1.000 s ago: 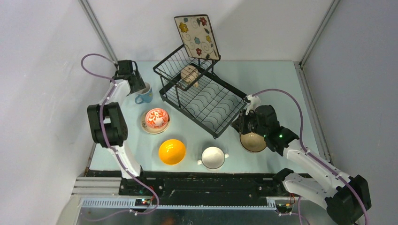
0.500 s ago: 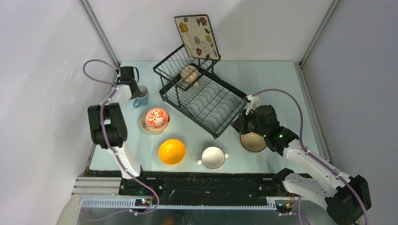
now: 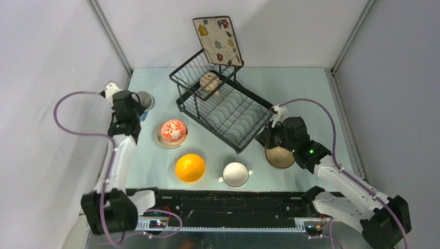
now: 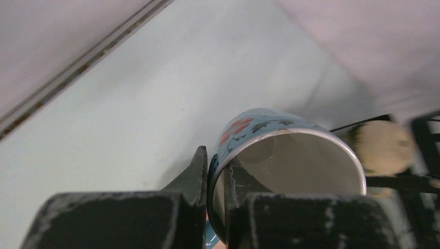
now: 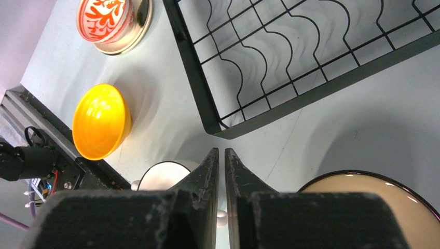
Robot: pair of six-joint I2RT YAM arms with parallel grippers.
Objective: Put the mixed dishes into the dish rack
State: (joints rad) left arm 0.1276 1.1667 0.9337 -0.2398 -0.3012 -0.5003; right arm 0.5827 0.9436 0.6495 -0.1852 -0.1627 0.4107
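I judge only the beige mug [image 3: 209, 82] and square plate [image 3: 218, 40] loaded in the dish rack [image 3: 228, 111]. My left gripper [image 4: 215, 163] pinches the rim of the blue mug [image 4: 290, 155], left of the rack. My right gripper [image 5: 221, 155] is closed and empty. The tan bowl [image 3: 280, 157] and other bowls in front of the rack are not yet loaded.

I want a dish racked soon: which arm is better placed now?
Left: the left gripper clamps the blue mug by its rim; the right gripper is shut on nothing near the tan bowl.

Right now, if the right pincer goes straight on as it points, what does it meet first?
Most likely bare table, just short of the dish rack. The right pincer, shut, aims between the white two-handled bowl and the tan bowl; depth is unclear.
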